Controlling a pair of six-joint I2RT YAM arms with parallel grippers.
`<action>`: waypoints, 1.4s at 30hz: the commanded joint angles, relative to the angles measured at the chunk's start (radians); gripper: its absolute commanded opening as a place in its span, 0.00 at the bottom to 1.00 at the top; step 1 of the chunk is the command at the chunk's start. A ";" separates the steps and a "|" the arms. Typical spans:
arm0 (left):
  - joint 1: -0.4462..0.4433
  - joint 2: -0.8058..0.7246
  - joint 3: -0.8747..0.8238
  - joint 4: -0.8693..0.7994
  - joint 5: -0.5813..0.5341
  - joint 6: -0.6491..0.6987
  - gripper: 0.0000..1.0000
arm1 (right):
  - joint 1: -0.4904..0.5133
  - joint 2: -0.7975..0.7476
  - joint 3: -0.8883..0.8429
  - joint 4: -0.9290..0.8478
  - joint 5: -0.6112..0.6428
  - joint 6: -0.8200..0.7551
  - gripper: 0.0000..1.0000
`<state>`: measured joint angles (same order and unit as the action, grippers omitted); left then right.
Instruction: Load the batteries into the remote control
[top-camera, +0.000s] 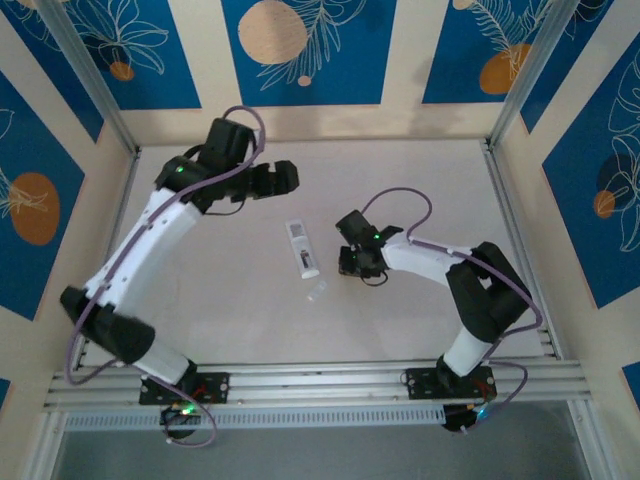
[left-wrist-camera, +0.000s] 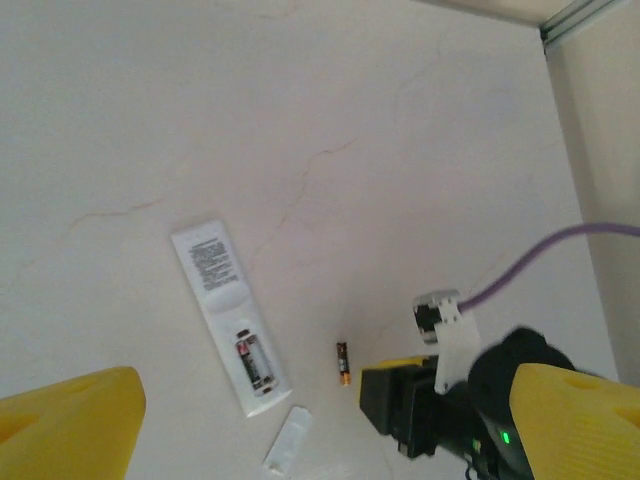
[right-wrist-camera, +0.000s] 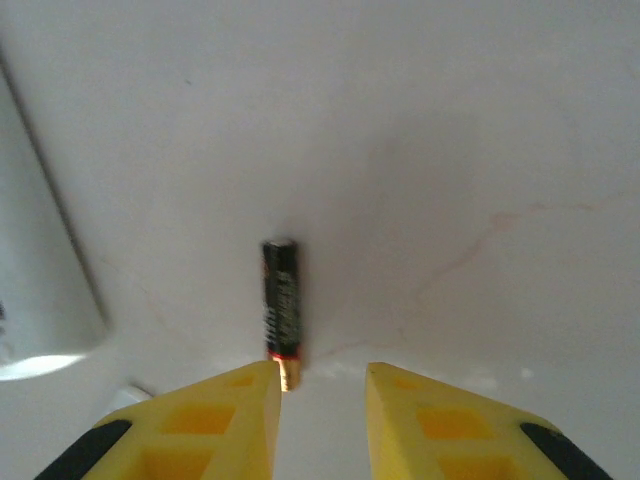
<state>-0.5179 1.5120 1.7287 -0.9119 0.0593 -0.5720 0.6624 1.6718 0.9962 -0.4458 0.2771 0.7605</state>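
Bright diffuse light, soft shadows, slight blur

From the right wrist, the remote (right-wrist-camera: 40, 270) is a blurred white slab cut by the left edge, and the right fingers (right-wrist-camera: 250, 400) run off the bottom. From the left wrist, the left fingers (left-wrist-camera: 70, 420) are cropped at both lower corners; the remote's label is unreadably small.

The left arm (top-camera: 150, 235) and right arm (top-camera: 425, 258) are white shells between black joint housings, each with a looping purple cable (top-camera: 246, 108) and small green light (top-camera: 178, 168). The right end effector (right-wrist-camera: 320, 385) has yellow fingers (right-wrist-camera: 215, 420) with square recesses and black patches.
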 joint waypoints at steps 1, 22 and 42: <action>0.005 0.021 -0.106 -0.006 -0.052 0.047 0.94 | 0.017 0.027 0.043 0.008 -0.035 -0.004 0.29; 0.036 0.022 -0.196 0.034 0.051 -0.021 0.95 | 0.090 0.050 0.113 -0.058 0.040 -0.042 0.26; 0.039 -0.021 -0.230 0.058 0.128 -0.007 0.97 | 0.003 0.144 0.100 -0.059 0.028 -0.168 0.24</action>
<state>-0.4881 1.5066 1.4994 -0.8516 0.1757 -0.5919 0.6617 1.7870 1.0771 -0.5049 0.3462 0.6041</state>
